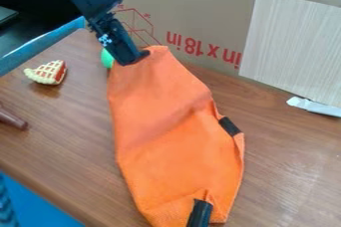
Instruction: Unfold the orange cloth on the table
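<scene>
The black gripper (133, 59) hangs in the upper left part of the camera view, at the far end of an orange cloth (180, 141). Its tip touches the cloth's raised far corner, and the cloth appears pinched there. From that corner the cloth stretches down the table toward the near edge, with a black tab (230, 126) on its right side and a black strap (200, 213) at its near end. Just behind the gripper, a green object (107, 58) is partly hidden.
A toy pie slice (49, 72) lies left of the cloth on the wooden table (67, 131). Nearer the left edge is a brown object (12, 118). A cardboard box (193, 17) stands along the back, with a pale panel (293, 47) against it and a white scrap (314, 106) below.
</scene>
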Robot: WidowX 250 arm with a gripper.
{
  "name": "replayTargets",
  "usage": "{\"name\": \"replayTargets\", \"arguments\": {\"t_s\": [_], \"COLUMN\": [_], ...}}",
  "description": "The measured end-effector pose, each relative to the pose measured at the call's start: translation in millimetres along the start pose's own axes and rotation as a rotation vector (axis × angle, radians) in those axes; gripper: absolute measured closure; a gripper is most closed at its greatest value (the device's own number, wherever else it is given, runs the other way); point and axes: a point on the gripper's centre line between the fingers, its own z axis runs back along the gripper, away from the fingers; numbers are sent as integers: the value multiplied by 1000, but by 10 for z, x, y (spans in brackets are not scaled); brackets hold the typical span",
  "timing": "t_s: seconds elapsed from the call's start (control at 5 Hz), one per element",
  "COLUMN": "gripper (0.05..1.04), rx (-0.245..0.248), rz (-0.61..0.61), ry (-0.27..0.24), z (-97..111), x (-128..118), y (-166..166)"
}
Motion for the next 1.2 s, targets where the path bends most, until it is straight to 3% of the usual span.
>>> {"name": "replayTargets", "arguments": {"t_s": [0.2,0.6,0.8,1.2], "gripper": [824,255,77,83], "rx": [28,73,140,289], "rz": [20,79,103,62], "ry": [14,30,33,56], "z": [67,176,321,679], "x": [-108,-294,-373,-281], "y": [78,168,202,-49]}}
